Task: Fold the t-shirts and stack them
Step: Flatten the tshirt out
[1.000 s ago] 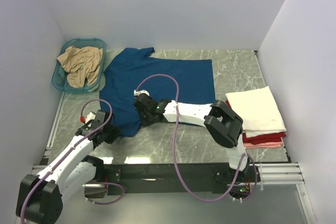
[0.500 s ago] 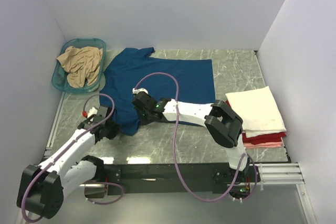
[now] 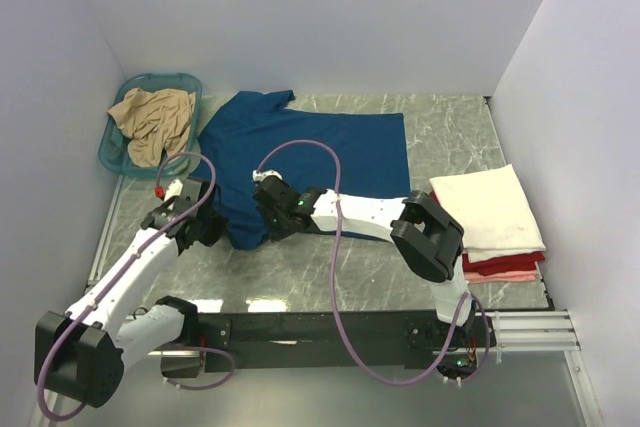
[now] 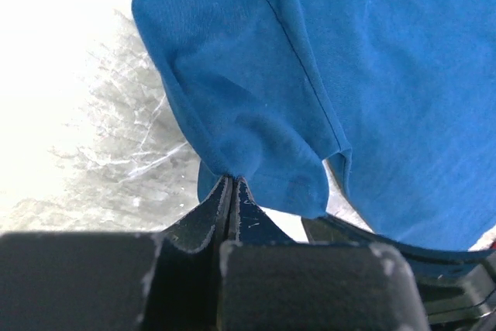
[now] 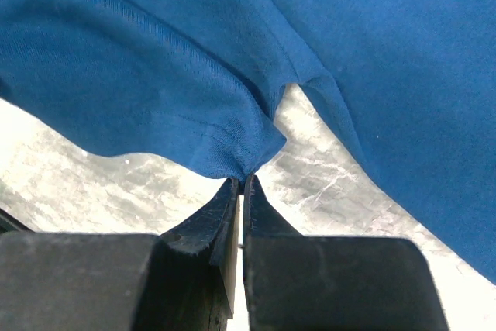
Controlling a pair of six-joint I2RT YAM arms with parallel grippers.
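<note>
Left gripper (image 4: 231,182): jaws pressed together on a bunched bit of hemmed edge of the dark blue t-shirt (image 3: 330,147), at its near-left corner. Looks slightly lifted off the table (image 3: 440,117) there, going by the wrist view.

Right gripper (image 5: 242,184): likewise clamped on the same shirt, pinching a hemmed edge near the left one's hold, a little further toward the middle of the near side. Grips 1 garment between 2 arms, reaching in from opposite sides.

Blue shirt: spread mostly flat over the far-middle of the table, 1 sleeve pointing at the back wall. No fold visible in the body yet. No white print visible from any view.

Done, by the look of it:
- 3 folded shirts stacked at the right edge of the table: cream-white t-shirt (image 3: 488,209) on top, red t-shirt (image 3: 505,263) under it, pink t-shirt (image 3: 500,275) at the bottom.
- Edges roughly lined up, lower 2 showing only as thin strips at the near side.

Left to do:
- Fold the blue shirt and carry it to the stack; judged to be at the very 1st fold.
- Tan t-shirt (image 3: 152,122): crumpled inside the teal basket (image 3: 112,159) at the far-left corner, just beside the blue shirt's left edge. Not yet taken out.

Estimate: 3 of 5 finished, 4th in hand, 5th waiting.
</note>
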